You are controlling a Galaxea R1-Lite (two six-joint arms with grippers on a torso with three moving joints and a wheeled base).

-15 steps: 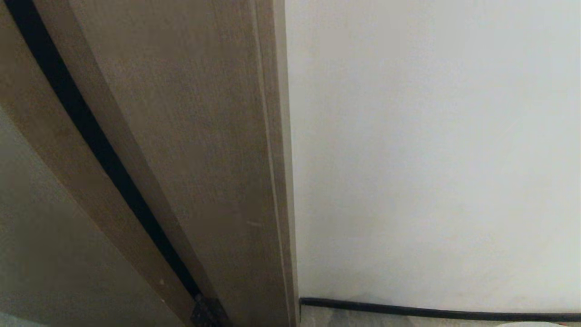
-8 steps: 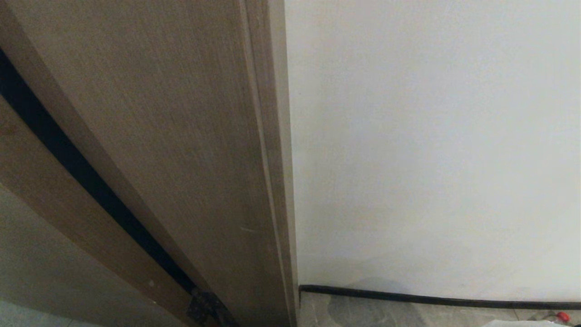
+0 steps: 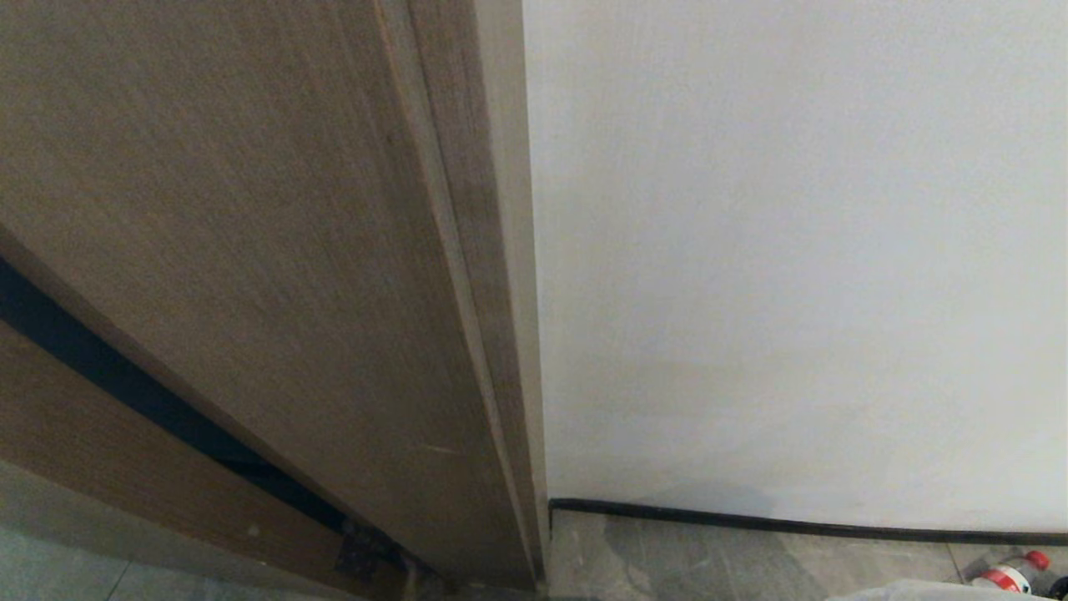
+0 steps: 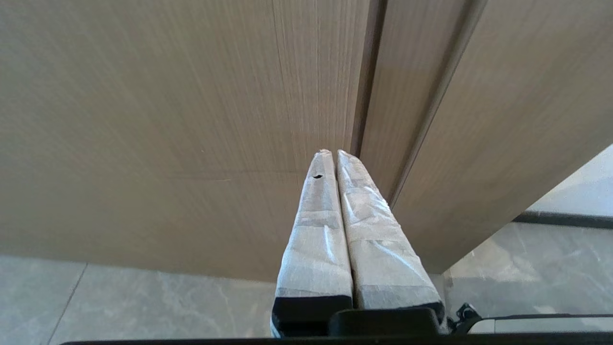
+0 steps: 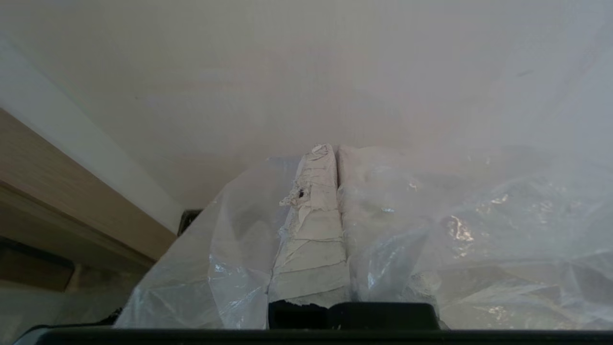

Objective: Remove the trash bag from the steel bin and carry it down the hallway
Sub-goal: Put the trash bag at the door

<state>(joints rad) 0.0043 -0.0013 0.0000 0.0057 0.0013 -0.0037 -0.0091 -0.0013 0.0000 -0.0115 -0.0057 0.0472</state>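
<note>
The clear, crinkled trash bag (image 5: pixel 455 230) drapes over my right gripper (image 5: pixel 333 147), which is shut on its film close to a white wall. A pale sliver of the trash bag (image 3: pixel 909 591) also shows at the lower right edge of the head view. My left gripper (image 4: pixel 332 152) is shut with nothing in it, pointing at a tan wooden door frame (image 4: pixel 191 120). The steel bin is out of view. Neither arm appears in the head view.
The hallway's white wall (image 3: pixel 793 250) with a black baseboard (image 3: pixel 793 526) stands close ahead. The tan door frame (image 3: pixel 334 292) fills the left. A red-capped bottle (image 3: pixel 1010 574) lies on the marble-look floor (image 3: pixel 709 559) at the lower right.
My base has moved. The baseboard now sits higher in the picture, and more floor and the red-capped bottle have come into view. Both grippers stay shut.
</note>
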